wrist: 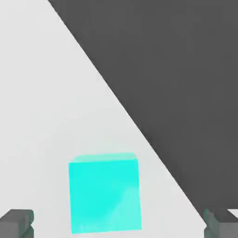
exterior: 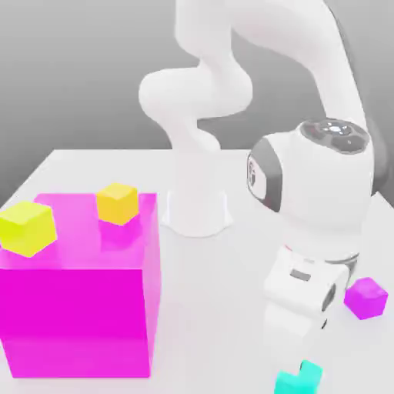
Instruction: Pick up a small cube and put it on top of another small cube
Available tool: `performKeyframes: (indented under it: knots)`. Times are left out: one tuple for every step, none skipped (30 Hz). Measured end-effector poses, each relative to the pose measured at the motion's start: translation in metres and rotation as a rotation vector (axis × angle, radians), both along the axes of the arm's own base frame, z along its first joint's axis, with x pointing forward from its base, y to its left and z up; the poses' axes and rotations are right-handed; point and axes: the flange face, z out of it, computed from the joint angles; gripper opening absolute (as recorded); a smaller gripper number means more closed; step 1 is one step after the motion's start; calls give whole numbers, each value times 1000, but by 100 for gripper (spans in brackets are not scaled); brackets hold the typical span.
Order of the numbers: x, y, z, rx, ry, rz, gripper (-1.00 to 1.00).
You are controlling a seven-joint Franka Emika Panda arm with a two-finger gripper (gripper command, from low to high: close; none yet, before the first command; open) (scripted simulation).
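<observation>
The claw [wrist: 119,225] of a white Franka Panda arm [exterior: 308,231] hangs low over the white surface [exterior: 223,308], its two dark fingertips [wrist: 16,223] spread wide apart and gripping nothing. Between them in the hand view, short of the tips and touching neither, sits the small teal cube [wrist: 105,193], resting flat on the surface. In the exterior view the same teal cube [exterior: 298,378] peeks out directly beneath the lowered hand, partly covered by it, at the front edge of the scene.

Just beside the hand, on the exterior view's right and a little farther back, a small purple cube [exterior: 365,297] sits on the surface, apart from the teal one and from the arm.

Well away from the claw, toward the exterior view's left, stands a big magenta block [exterior: 77,308], far larger than any of the cubes. Two yellow cubes ride on its top face: one [exterior: 28,228] near the block's front left corner, the other [exterior: 117,203] farther back, near its rear right edge. The two are clearly separated.

Behind the claw, past the magenta block's far corner, the arm's round white base [exterior: 196,215] is planted on the surface. Beyond the surface's edge the hand view shows dark grey floor [wrist: 176,69].
</observation>
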Motion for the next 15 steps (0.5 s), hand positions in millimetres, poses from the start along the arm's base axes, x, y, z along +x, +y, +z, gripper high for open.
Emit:
performKeyframes:
  knots:
    - [0,0,-14,-2,2,3,0]
    - [-1,0,-29,-2,3,5,0]
    - [-1,0,-40,-3,4,5,-100]
    - [-1,0,-40,-3,4,5,-100]
    - [-1,0,-40,-3,4,5,-100]
    - [-1,0,-40,-3,4,5,-100]
    - [-2,0,-40,-3,5,5,-100]
    - [-2,0,-40,-3,5,5,-100]
    - [-2,0,-46,-3,5,5,-100]
    - [-2,0,-41,-3,5,6,-100]
    - [-1,0,-32,-3,5,6,-100]
    - [-1,1,-21,-4,5,7,-100]
    - [-1,0,-8,-3,5,7,-100]
    - [-2,0,6,-3,6,6,-100]
    - [-9,10,16,1,8,42,-100]
